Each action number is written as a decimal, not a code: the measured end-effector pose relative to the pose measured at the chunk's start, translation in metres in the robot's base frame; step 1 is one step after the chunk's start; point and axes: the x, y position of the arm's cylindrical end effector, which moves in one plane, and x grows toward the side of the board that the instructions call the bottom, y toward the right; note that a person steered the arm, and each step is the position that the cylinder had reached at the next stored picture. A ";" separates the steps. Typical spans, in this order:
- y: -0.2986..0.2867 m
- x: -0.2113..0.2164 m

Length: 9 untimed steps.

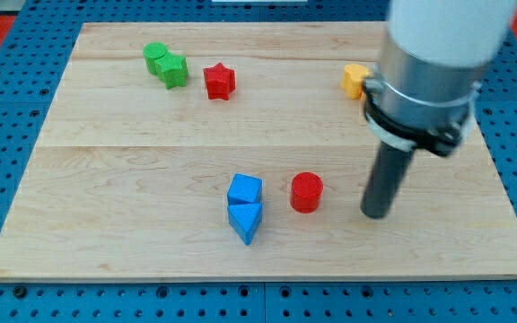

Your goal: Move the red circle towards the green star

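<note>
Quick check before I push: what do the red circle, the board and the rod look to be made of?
Red circle: probably painted wood or plastic; solid matte colour, no grain showing. Board: light wood with visible grain lines and plank seams, satin finish. Rod ending in my tip, just to the circle's right in the view: dark, smooth, likely metal or plastic.

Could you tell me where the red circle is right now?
The red circle sits low on the board, just right of the two blue blocks and left of my tip.
</note>
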 end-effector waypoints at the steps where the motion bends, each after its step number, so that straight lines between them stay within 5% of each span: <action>1: -0.024 -0.003; 2: -0.064 -0.043; 6: -0.119 -0.021; 9: -0.215 -0.108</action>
